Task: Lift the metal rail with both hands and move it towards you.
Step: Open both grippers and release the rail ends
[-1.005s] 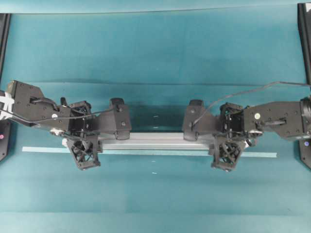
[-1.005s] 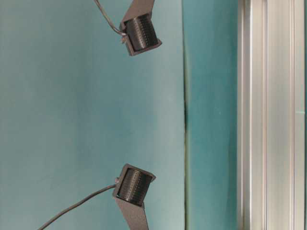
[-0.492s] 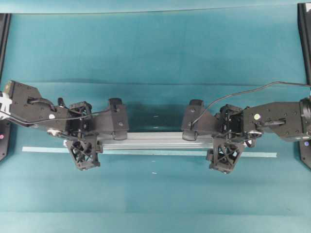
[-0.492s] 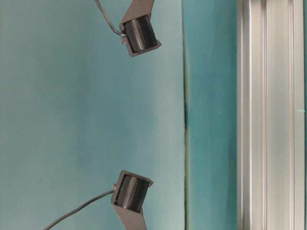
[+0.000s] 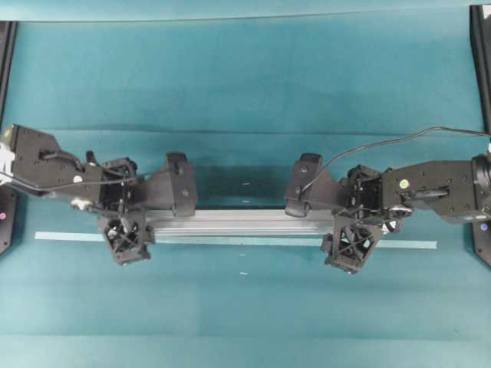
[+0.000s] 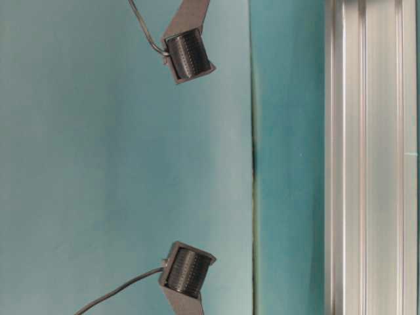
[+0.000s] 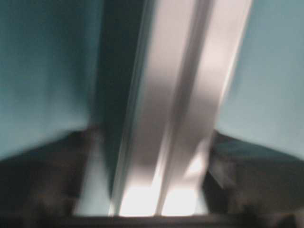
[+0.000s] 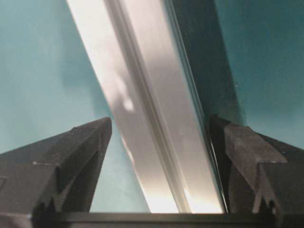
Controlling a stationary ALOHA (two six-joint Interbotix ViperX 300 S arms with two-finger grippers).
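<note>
Across the middle of the teal table [image 5: 245,92], the metal rail [image 5: 242,223] lay flat and ran left-right in the overhead view. Long, straight, silver aluminium, with lengthwise grooves and a bright glare along the ridges. Table-level view showed it as a tall silver band with parallel grooves at the right edge of that picture. Just on its near side lay a thin pale-blue tape strip [image 5: 65,236], parallel to the rail and sticking out past both ends.

Left gripper [image 5: 126,222] sat over the rail's left end, right gripper [image 5: 354,230] over its right end; each black lattice frame straddled the bar. Right wrist view: jaws apart, teal visible between the left jaw and the rail, the right jaw close beside the rail's dark edge, contact not resolvable. Left wrist view was motion-blurred: jaws spread to either side of the rail, teal gap on the left side, right side too smeared to judge. Neither pair looked clamped on it.

Surface: teal mat, matte, with a faint horizontal crease line on the far side of the arms and a few small pale tick marks [image 5: 245,184] near centre. Black frame uprights [image 5: 481,61] stood at the far right and far left corners. Black cable [image 5: 399,142] arced from the right arm toward the right edge.
</note>
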